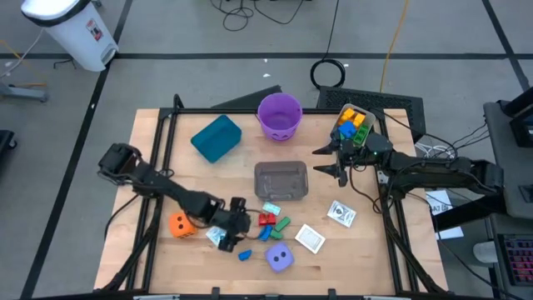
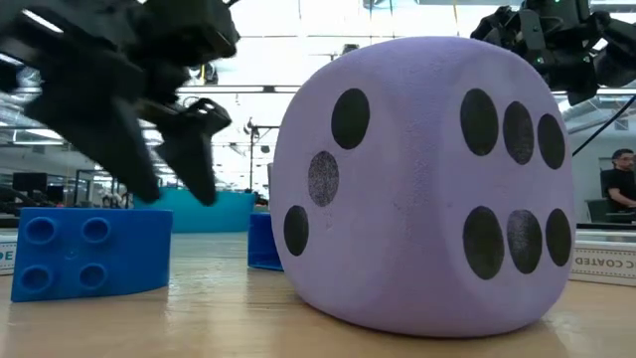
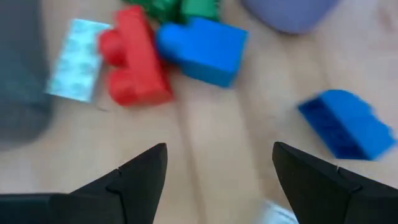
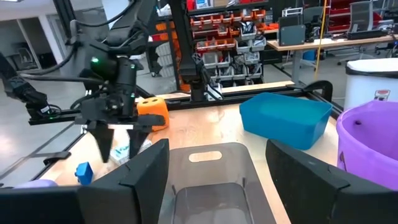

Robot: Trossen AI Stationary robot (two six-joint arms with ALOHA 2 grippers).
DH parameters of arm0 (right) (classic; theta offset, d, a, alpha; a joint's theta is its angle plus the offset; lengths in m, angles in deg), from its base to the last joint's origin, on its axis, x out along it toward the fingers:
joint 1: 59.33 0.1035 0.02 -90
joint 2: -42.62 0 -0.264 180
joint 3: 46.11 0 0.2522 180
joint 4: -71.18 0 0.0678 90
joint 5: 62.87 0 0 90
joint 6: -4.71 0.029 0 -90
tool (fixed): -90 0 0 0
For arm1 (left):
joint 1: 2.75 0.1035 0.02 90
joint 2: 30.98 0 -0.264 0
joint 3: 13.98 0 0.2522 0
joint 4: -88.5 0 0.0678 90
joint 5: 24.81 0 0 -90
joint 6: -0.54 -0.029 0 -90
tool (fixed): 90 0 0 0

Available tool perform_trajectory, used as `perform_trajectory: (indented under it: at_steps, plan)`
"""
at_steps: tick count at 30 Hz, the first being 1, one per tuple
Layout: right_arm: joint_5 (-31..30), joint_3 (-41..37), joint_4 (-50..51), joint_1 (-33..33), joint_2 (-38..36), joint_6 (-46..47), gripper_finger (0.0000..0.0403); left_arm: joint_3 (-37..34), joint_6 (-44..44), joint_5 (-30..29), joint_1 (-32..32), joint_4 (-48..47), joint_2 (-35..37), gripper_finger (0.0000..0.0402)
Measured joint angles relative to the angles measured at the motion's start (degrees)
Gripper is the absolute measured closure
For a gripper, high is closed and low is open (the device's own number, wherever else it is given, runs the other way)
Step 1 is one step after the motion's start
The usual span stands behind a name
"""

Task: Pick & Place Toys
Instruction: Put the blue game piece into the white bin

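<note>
High: your left gripper hovered open, empty, left of the chunky plastic blocks. Low: matte purple die near. Left wrist: studded red block, blue block. Right gripper open, empty, right of the smooth clear tub.

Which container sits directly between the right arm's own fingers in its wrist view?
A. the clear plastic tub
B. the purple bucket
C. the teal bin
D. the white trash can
A: the clear plastic tub fills the gap between the fingers, with the teal bin and purple bucket off to one side.
</note>
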Motion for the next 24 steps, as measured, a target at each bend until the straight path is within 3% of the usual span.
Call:
perform_trajectory:
  at_steps: [10, 17, 24]
  plan:
    - [0.00, 0.00, 0.00, 0.00, 0.00, 0.59, 0.0161, 0.00, 11.61, 2.88, -5.61, 6.00, -0.79, 0.0105]
    - [-0.02, 0.00, -0.20, 0.00, 0.00, 0.61, 0.0161, 0.03, 12.52, 8.26, -5.72, 13.14, -7.88, 0.0105]
    - [-0.01, 0.00, -0.20, 0.00, 0.00, 1.37, 0.0161, 0.04, 13.33, 10.26, -4.71, 13.46, -8.61, 0.0111]
